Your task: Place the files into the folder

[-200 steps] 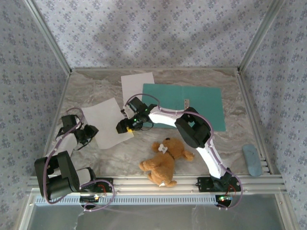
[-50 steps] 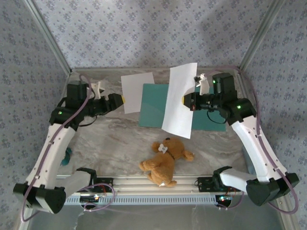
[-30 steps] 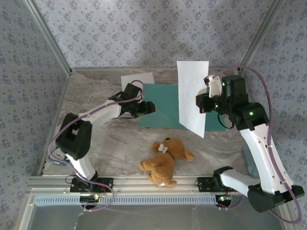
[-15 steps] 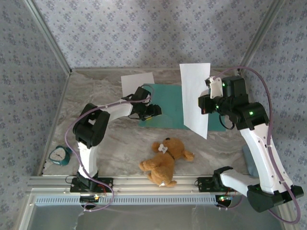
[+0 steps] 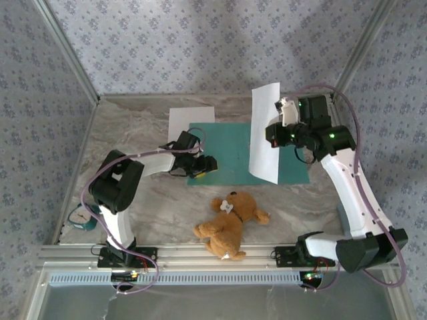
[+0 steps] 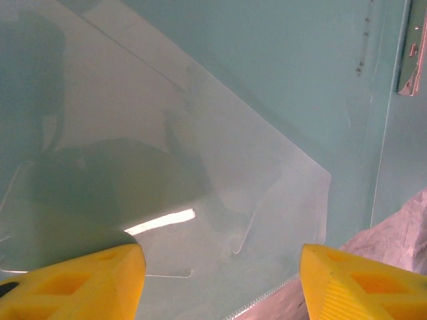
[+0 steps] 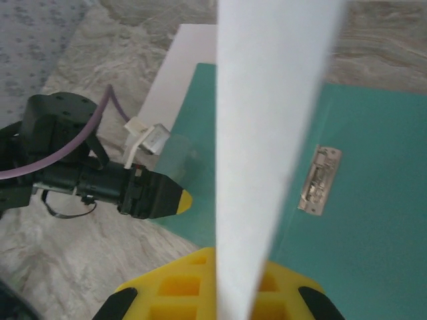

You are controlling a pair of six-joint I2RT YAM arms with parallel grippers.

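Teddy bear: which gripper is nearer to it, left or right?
Left. The left gripper is low at the folder's near left corner, beyond the teddy bear; the right gripper is farther back, raised over the folder, holding a paper sheet.

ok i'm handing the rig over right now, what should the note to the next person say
The left gripper is open, low over the near-left corner of the folder, and holds nothing.
The right gripper is shut on the held sheet, which hangs in the air above the folder.
The second sheet lies flat on the table at the folder's far-left corner.
The folder lies open and flat, with its clip showing.
Done: one sheet is lifted; neither sheet is in the folder yet.
Left to do: lay the held sheet in the folder, then fetch the second sheet.
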